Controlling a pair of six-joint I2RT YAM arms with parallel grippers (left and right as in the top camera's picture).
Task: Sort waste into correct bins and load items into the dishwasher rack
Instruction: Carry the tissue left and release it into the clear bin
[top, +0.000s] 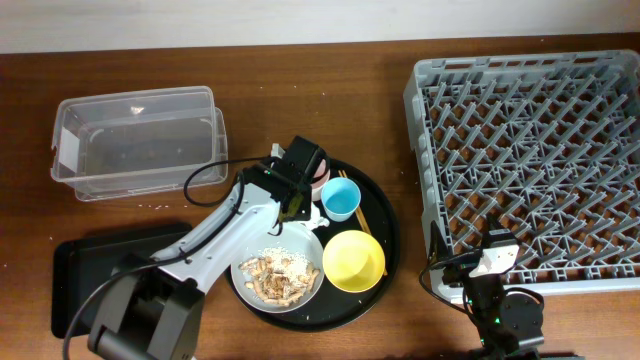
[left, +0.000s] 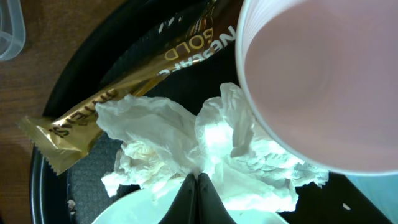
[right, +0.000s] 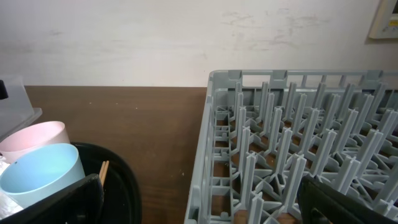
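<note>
- My left fingers (left: 196, 190) are clenched tight, tips pinching a fold of the crumpled white tissue (left: 186, 143) in the bottom middle of the wrist view.
- The gold foil wrapper (left: 124, 81) runs slanted from top centre down to the left edge. It touches the tissue's upper side, and both sit on the round black tray (top: 390, 225).
- The pink cup (left: 311, 74) fills the upper right of that view, right up against the tissue.
- From overhead, the blue cup (top: 340, 200) is at frame centre with the chopsticks (right: 103, 169) just to its right. The yellow bowl (top: 354, 260) is below it, and the grey plate (top: 240, 272) with the food scraps (top: 280, 275) is at lower centre.
- The clear tub (top: 135, 100) is at upper left and the shallow black tray (top: 75, 285) at lower left, well apart from the tissue.
- My right fingers (top: 496, 243) are spread wide with nothing in them, at lower right by the bottom edge of the dishwasher rack (top: 530, 130), which takes up the right side of the worktop (top: 330, 70).
</note>
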